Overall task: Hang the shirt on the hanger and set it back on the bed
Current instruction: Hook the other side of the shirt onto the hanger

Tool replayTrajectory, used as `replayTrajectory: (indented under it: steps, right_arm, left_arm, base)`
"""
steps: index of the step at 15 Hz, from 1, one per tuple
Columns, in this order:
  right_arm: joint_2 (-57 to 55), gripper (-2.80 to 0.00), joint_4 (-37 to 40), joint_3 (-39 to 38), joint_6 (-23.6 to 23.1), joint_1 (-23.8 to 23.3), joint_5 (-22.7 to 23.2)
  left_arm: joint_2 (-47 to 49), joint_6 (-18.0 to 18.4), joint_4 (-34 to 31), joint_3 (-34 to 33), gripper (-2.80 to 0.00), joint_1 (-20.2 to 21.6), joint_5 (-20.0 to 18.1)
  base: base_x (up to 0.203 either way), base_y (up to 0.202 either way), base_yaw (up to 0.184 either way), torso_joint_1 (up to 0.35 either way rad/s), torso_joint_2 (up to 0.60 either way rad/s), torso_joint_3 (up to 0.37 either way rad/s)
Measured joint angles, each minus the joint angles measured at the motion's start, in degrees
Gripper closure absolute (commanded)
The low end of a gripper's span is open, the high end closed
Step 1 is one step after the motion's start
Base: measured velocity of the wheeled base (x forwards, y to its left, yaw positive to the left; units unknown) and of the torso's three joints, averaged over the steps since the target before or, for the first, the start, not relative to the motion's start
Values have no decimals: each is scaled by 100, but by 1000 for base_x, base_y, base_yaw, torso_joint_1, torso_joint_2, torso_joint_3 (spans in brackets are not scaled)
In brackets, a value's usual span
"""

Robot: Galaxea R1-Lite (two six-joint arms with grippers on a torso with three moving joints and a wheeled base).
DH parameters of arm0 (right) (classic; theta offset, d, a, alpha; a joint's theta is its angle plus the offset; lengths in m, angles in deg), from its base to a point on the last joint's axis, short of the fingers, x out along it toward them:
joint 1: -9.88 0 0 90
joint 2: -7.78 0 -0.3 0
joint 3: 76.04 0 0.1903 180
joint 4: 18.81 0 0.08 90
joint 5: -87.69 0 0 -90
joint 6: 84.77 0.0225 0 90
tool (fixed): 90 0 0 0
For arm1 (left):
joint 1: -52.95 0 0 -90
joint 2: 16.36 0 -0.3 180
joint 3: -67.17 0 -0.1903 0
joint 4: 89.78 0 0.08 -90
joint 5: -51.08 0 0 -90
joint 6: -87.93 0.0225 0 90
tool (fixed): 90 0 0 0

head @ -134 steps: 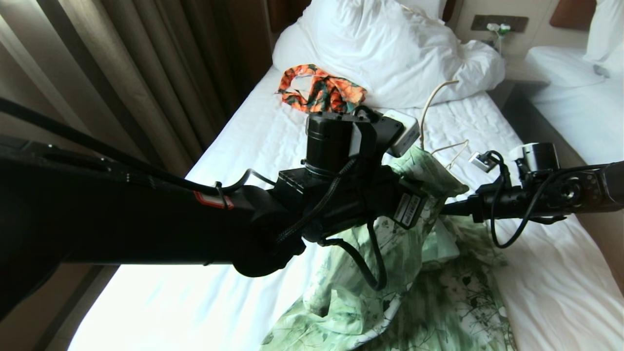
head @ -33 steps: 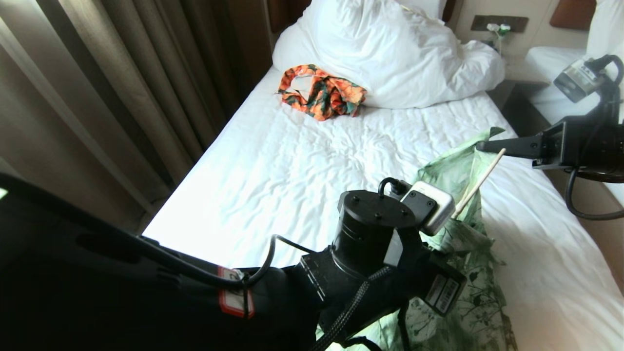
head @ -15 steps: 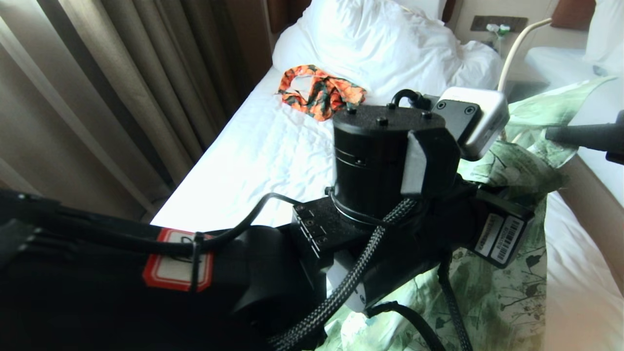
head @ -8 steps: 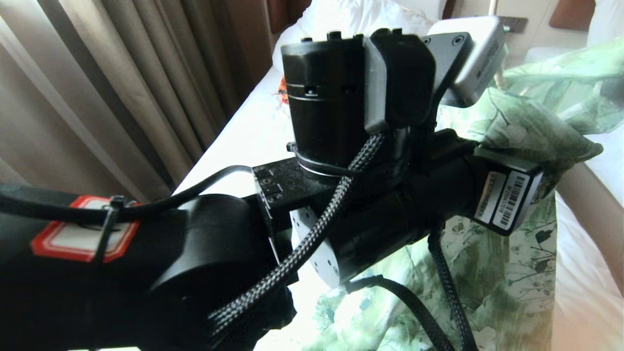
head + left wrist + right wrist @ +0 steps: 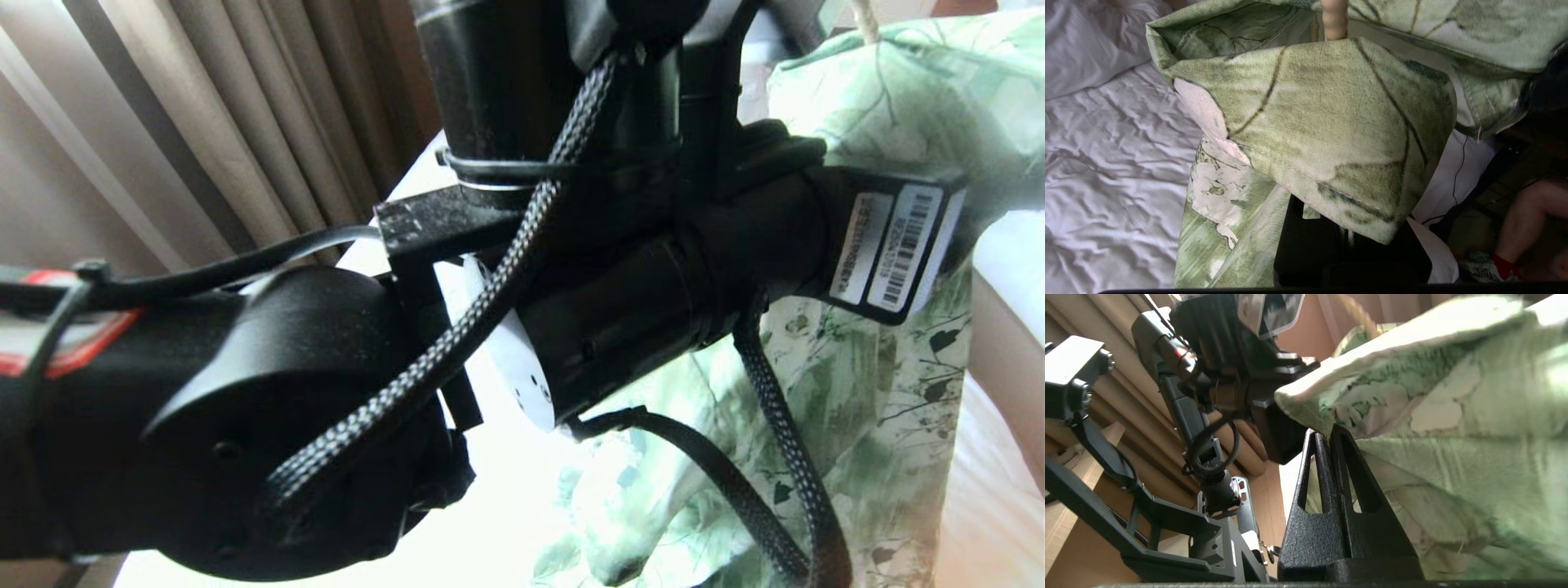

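The light green leaf-printed button-up shirt [image 5: 865, 425] hangs lifted above the white-sheeted bed [image 5: 1106, 171], near its right edge, not resting on it. The right gripper [image 5: 1327, 435] has its jaws clenched on a fold of the fabric. The left gripper [image 5: 1345, 239], jaws closed under the cloth, holds the cream hanger [image 5: 1333, 18], whose neck pokes through the collar. Dressing looks largely done; laying it back down remains.

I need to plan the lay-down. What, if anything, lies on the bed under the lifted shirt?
Nothing visible: in the left wrist view the shirt hangs over bare wrinkled sheet of the bed.
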Motion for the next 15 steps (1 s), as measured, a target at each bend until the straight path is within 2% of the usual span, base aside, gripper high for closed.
replayTrajectory:
  steps: [4, 5, 7, 11, 14, 15]
  right_arm:
    - [82, 0, 1, -45, -2, 10, -14]
    - [98, -280, 10, -52, 5, 12, -28]
    - [134, -280, 32, -20, 114, 12, -66]
    - [446, -280, 159, 99, 741, -189, -207]
    - [600, -280, 727, 1012, 1526, -520, -223]
    - [585, -228, 1013, 1436, 1792, -582, -223]
  left_arm:
    - [-7, 5, -202, 245, 0, -102, 27]
    - [-21, 8, -205, 262, 0, -111, 27]
    - [-51, 92, -221, 269, 0, -113, 33]
    - [-202, 166, -231, 114, 0, -89, 106]
    - [-289, 167, -231, -6, 0, -42, 152]
    - [-297, 160, -231, -11, 0, -29, 150]
  base:
    - [0, 0, 0, 0, 0, 0]
    - [0, 0, 0, 0, 0, 0]
    - [0, 0, 0, 0, 0, 0]
    - [0, 0, 0, 0, 0, 0]
    - [0, 0, 0, 0, 0, 0]
    - [0, 0, 0, 0, 0, 0]
